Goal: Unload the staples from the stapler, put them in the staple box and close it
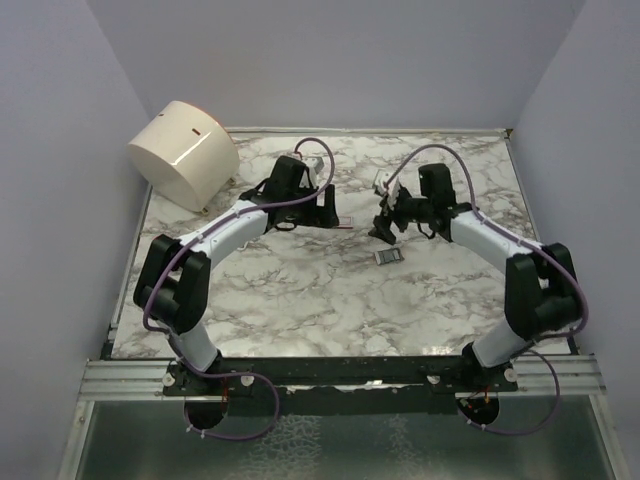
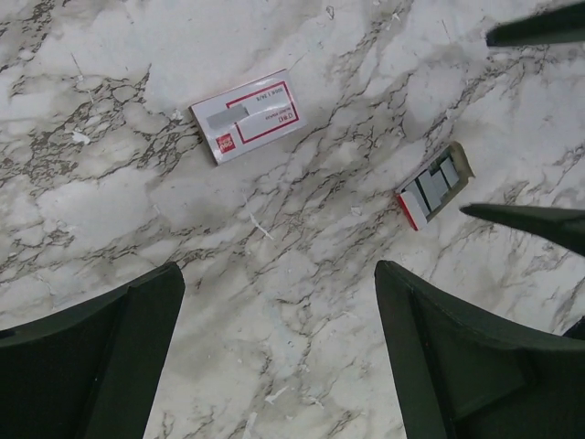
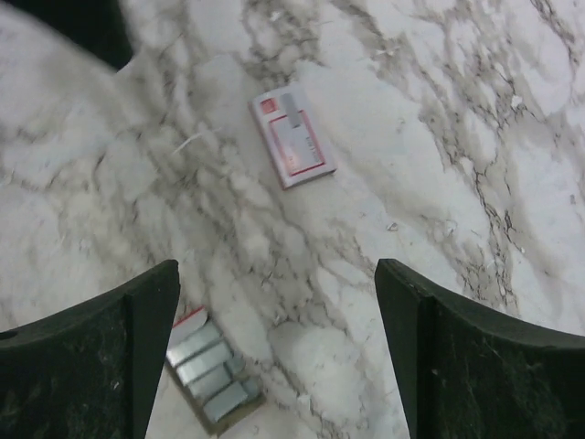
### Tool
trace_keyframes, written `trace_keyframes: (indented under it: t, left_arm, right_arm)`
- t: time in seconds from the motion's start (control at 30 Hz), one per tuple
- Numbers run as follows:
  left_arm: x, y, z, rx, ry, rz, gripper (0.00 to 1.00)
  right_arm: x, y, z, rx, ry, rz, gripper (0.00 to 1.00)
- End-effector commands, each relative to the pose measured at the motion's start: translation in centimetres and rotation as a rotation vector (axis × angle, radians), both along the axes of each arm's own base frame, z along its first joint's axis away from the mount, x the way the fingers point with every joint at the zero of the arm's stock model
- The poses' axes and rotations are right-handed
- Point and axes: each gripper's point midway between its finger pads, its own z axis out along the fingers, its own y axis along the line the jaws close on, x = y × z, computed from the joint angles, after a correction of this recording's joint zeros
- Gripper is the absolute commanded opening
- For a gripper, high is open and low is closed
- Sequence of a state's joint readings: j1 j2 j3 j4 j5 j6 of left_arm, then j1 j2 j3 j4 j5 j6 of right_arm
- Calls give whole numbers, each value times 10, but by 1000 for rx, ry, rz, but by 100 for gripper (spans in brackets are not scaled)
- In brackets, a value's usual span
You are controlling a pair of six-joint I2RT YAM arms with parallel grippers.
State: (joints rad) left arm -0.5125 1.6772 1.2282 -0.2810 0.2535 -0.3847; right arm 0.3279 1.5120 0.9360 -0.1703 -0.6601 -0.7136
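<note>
I see no pink stapler in any view; it is hidden or out of view. A small open box (image 1: 389, 257) holding several grey staple strips lies on the marble table, also in the left wrist view (image 2: 433, 186) and the right wrist view (image 3: 209, 373). My left gripper (image 2: 277, 274) is open and empty above bare marble, left of the box (image 1: 322, 212). My right gripper (image 3: 277, 270) is open and empty, hovering just above and behind the box (image 1: 388, 222). Its dark fingertips (image 2: 535, 219) show at the right edge of the left wrist view.
A flat white printed box with a red border (image 1: 345, 222) lies between the grippers (image 2: 247, 116) (image 3: 292, 137). A big cream drum (image 1: 185, 152) leans in the back left corner. Grey walls close the table on three sides.
</note>
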Motion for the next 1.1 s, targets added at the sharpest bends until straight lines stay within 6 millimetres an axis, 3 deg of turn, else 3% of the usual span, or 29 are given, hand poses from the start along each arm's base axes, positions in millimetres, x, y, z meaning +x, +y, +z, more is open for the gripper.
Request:
trace_keyframes:
  t: [0.0,0.07,0.17,0.33,0.4,0.57,0.93,1.07]
  left_arm:
    - [18,-5,21,-125,14,55,88]
    - [25,7,26,-108,-21,90,88]
    - [27,24,36,-75,-77,122,89]
    - [18,40,53,-36,-152,120,89]
    - [13,43,50,-25,-156,109,89]
    - [3,53,38,29,-146,94,89]
    - [5,57,29,57,-154,100,89]
    - [6,60,26,78,-164,100,89]
  right_arm:
    - [66,25,14,256,312,-303,85]
    - [84,33,0,271,508,-420,81]
    - [86,49,-24,321,695,-450,74]
    - [108,60,-48,356,765,-485,66]
    - [112,66,-58,336,803,-458,62]
    - [123,69,-72,322,806,-461,61]
    - [62,94,-106,292,984,-349,56]
    - [31,108,-105,290,1032,-316,54]
